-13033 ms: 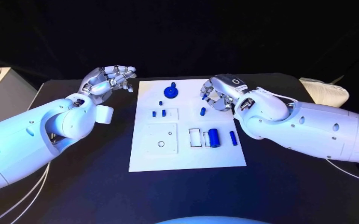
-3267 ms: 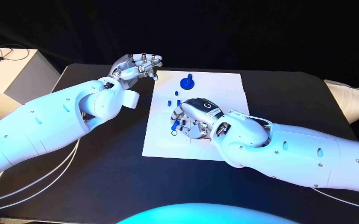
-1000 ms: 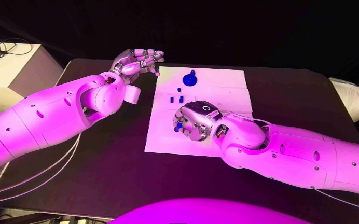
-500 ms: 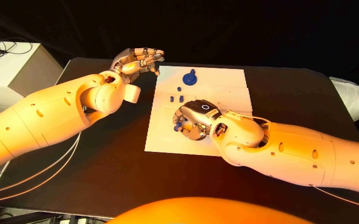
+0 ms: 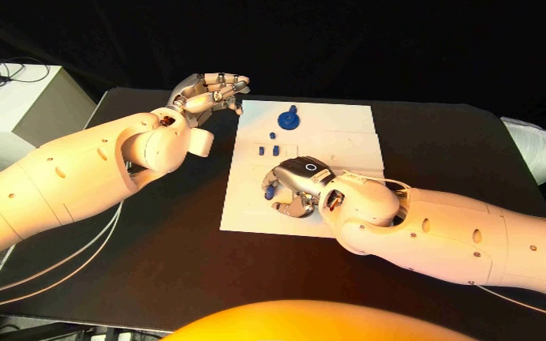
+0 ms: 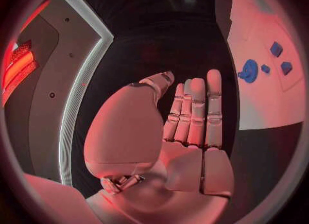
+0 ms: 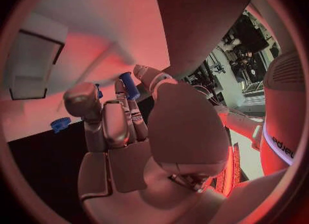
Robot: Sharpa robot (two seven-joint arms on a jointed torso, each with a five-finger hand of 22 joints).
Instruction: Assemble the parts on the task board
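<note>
Lying across the middle of the black table (image 5: 170, 254) is the task board (image 5: 342, 132), a flat white plate with shallow square recesses moulded into its surface. Its near half is mostly covered by the right arm (image 5: 455, 230), which reaches in from the table's right edge.

Over by the board's far left corner the left hand (image 5: 208, 96) hangs above the tabletop, just off the board. Its fingers (image 6: 195, 108) are loosely extended side by side with the thumb standing apart, and nothing sits in the palm.

Down over the board's near left part, the right hand (image 5: 296, 187) is bent toward the surface. In the right wrist view a small blue peg (image 7: 129, 85), a short cylinder, is by a fingertip, the thumb opened away from it; the other fingers (image 7: 116, 123) curl in beside it. Whether the peg touches the board I can't quite make out from here.

Near the board's far edge stands a round blue part (image 5: 289, 121), a disc with a little knob rising from it. Just nearer, toward the left edge, lie three small blue pieces (image 5: 268, 148): a dot and two short blocks side by side.
</note>
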